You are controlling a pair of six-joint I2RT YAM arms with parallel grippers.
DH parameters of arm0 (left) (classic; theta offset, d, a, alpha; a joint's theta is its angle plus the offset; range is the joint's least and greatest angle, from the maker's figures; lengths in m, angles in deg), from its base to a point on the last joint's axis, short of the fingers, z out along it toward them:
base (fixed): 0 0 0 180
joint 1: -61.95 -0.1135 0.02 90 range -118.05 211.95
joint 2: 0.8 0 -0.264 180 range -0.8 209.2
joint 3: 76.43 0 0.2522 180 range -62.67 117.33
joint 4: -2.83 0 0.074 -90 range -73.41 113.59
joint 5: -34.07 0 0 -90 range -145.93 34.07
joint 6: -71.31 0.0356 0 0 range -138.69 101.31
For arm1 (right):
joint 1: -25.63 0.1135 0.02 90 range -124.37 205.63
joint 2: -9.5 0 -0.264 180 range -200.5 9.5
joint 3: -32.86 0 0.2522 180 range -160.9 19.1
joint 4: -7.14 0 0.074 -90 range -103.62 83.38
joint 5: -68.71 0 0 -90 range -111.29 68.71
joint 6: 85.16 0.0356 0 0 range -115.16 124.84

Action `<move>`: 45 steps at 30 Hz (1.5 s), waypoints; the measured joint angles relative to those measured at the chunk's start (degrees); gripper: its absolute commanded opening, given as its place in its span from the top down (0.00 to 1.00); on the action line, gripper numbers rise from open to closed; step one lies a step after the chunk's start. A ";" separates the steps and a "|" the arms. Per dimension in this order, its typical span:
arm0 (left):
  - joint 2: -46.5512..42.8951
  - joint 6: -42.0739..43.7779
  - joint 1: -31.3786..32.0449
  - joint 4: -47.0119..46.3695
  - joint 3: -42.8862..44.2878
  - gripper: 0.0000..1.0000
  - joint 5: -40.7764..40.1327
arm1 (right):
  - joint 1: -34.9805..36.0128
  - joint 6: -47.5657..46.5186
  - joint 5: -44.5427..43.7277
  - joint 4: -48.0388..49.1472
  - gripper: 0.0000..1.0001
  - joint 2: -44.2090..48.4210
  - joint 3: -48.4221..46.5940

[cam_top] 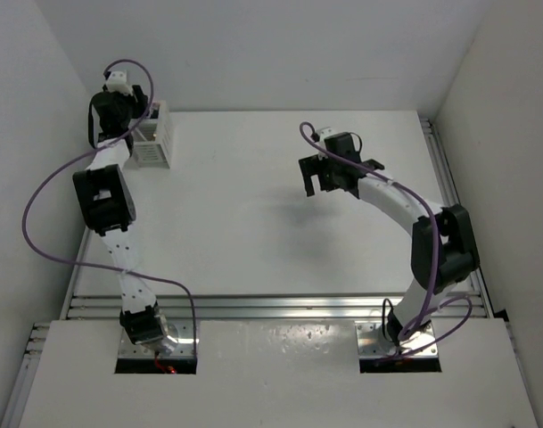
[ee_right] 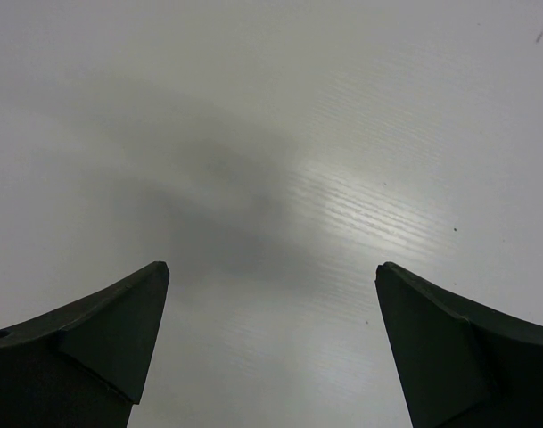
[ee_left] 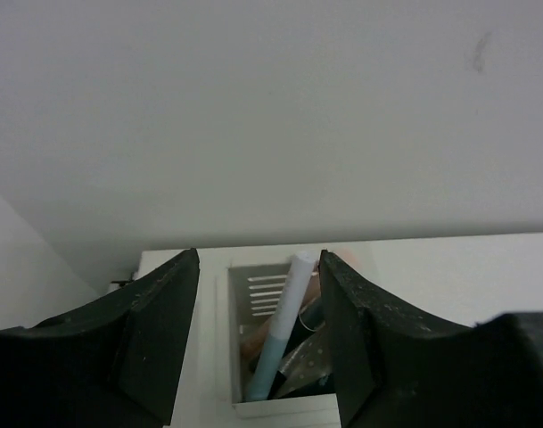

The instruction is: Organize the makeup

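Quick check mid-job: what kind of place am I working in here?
Likely a lab robot cell, not a home: plain white walls enclose a white table, with aluminium rails along its edges.

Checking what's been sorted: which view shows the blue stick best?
Left wrist: the blue stick leans inside the box, in plain sight. Top external shows only part of the box's inside; right wrist only bare table.

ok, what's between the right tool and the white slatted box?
Nothing. In the top view, only bare table lies between the right tool and the white slatted box.
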 measured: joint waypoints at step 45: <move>-53.68 -13.40 -6.27 51.76 -53.09 0.42 -17.35 | -19.96 11.45 -6.54 -27.93 0.00 17.18 17.57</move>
